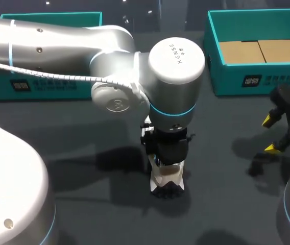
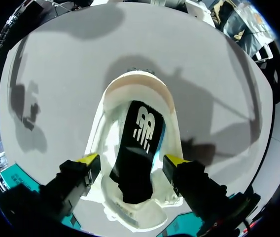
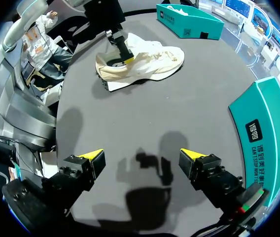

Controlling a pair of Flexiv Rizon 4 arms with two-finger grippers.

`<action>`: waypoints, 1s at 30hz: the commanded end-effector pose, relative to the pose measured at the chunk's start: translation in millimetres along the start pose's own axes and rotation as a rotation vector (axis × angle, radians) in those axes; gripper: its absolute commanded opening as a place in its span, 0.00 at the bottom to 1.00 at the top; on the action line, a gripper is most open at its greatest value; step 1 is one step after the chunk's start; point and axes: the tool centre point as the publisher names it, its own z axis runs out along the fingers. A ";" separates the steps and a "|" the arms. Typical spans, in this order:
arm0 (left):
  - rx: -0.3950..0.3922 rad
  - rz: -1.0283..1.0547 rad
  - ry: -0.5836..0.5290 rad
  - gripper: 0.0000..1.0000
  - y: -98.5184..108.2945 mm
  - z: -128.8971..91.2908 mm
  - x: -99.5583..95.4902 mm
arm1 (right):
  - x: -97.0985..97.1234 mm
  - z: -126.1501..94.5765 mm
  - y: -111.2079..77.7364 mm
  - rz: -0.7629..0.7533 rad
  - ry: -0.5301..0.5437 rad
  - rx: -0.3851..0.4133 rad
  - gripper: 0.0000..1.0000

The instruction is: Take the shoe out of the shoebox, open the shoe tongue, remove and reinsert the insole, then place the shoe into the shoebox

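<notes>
At the table's left: a teal box (image 1: 58, 19) is sitting by the far edge, partly hidden behind my left arm. White print is showing on its front, and I am not reading it off.
Left end effector (image 2: 130, 160): it is hanging straight down over the shoe, released, with one yellow tip standing at each side of the shoe's opening.
Shoe (image 1: 166, 188): the cream trainer is sitting on its sole near the middle of the dark table (image 1: 83, 138), outside both boxes.
Black insole (image 2: 140, 148): it is lying inside the shoe, between the two tips, and is carrying a white logo near the heel end.
Handling: the shoe is probably light. Its upper is looking soft and likely to fold under a squeeze, with firmer hold at the heel and sole.
Grip point: the heel collar or a side wall is looking best for lifting the shoe. The insole is probably thin and floppy, so its heel edge is the place to pinch.
Shoebox (image 1: 232, 81): it is standing open at the far right with a brown card floor showing and a black label on its front.
Right end effector (image 1: 270, 134): it is hovering over bare table near the right edge, spread wide and holding nothing.
</notes>
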 end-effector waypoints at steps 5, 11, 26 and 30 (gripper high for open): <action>0.023 -0.017 -0.025 0.87 14.7 -2.6 2.6 | 1.7 0.1 -0.3 0.000 -0.003 0.002 1.00; 0.028 -0.024 -0.033 0.85 22.3 -6.9 3.3 | 1.7 0.1 -0.3 0.000 -0.003 0.002 1.00; 0.026 -0.039 -0.045 0.74 59.5 -30.1 9.8 | 1.7 0.1 -0.3 0.000 -0.003 0.002 1.00; 0.027 -0.035 -0.056 0.72 71.7 -40.3 12.1 | 1.7 0.1 -0.3 0.000 -0.003 0.002 1.00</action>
